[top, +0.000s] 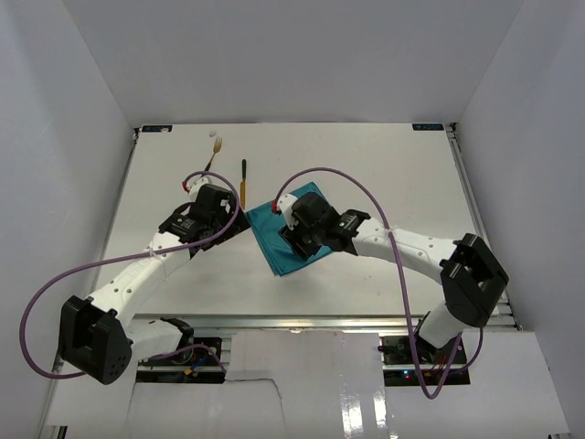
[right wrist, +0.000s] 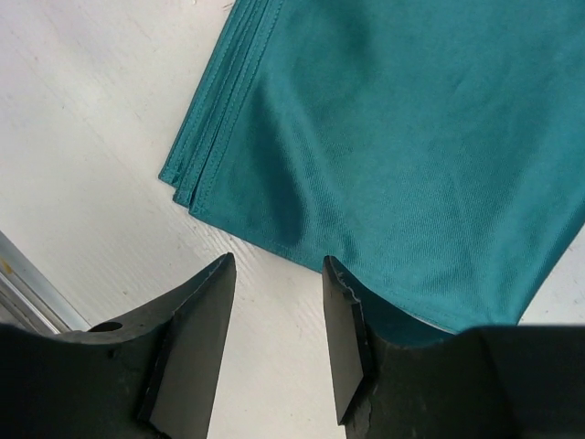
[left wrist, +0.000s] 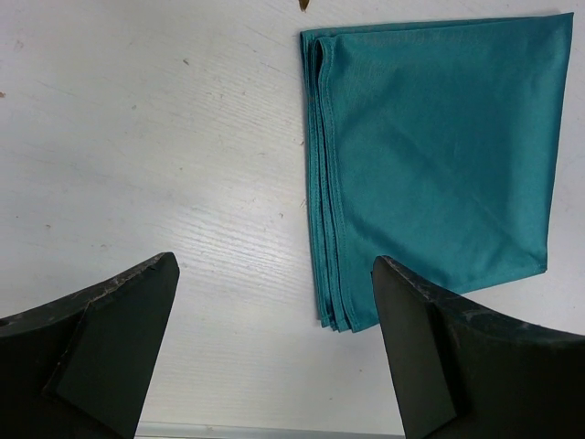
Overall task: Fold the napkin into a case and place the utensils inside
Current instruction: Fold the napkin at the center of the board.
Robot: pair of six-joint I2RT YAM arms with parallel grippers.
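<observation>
Soft, limp and light, the folded napkin lies mid-table and likely wants pinching through its stacked-edge corner, where the half-open right gripper hovers empty, while the left gripper gapes wide, holding nothing.

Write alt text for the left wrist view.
A folded teal napkin lies flat on the white table, its stacked layer edges facing left. The left gripper frames the bottom of the shot, open wide and holding nothing.
</observation>
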